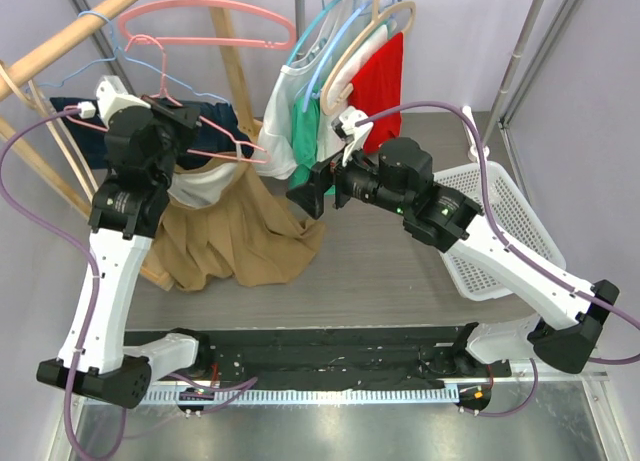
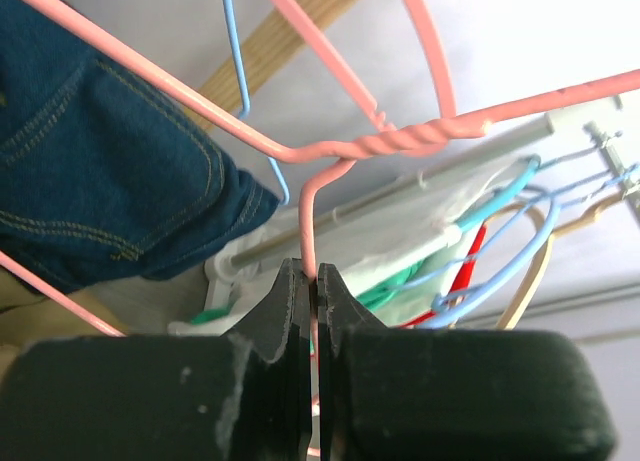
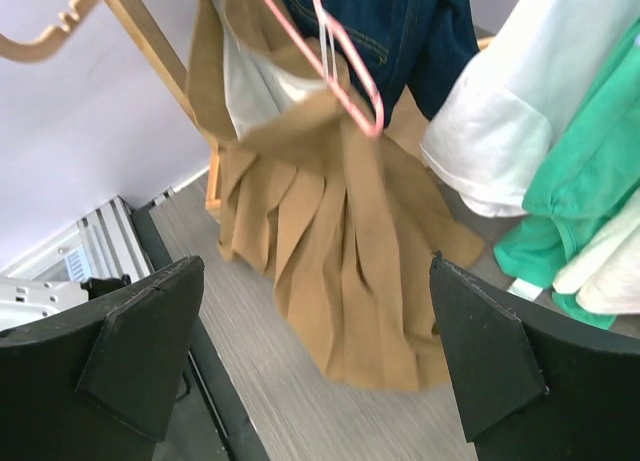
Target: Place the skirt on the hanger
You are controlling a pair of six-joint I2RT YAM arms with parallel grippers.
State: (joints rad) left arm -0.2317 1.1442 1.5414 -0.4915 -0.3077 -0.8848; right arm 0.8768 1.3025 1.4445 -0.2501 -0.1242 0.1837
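Left pincer (image 2: 315, 281) first: my jaws are pressed together on the hanger (image 2: 400, 141), pinching the one pink strand that runs down from its twisted neck, with nothing but that wire between them. I hold it up over the far left part of the desk (image 1: 400, 271), in front of the wooden rack (image 1: 90, 31).

My right pincer (image 3: 315, 266) is spread wide and has nothing in it. It hangs over the middle of the desk and faces left toward the skirt (image 1: 240, 241), near it but apart from it.

That tan pleated skirt hangs by its waist from the hanger, its white lining showing at the top. From the right wrist view one rounded end of the hanger pokes out at the waistband. The pleats fall loose, and the hem spreads on the desk near the far left corner.

Jeans (image 2: 100, 161) hang just behind the hanger; I cannot tell whether they touch it. A white shirt (image 3: 490, 131) and a green one (image 3: 585, 171) hang at the far edge, just right of the skirt. A white basket (image 1: 500, 221) sits along the right edge.
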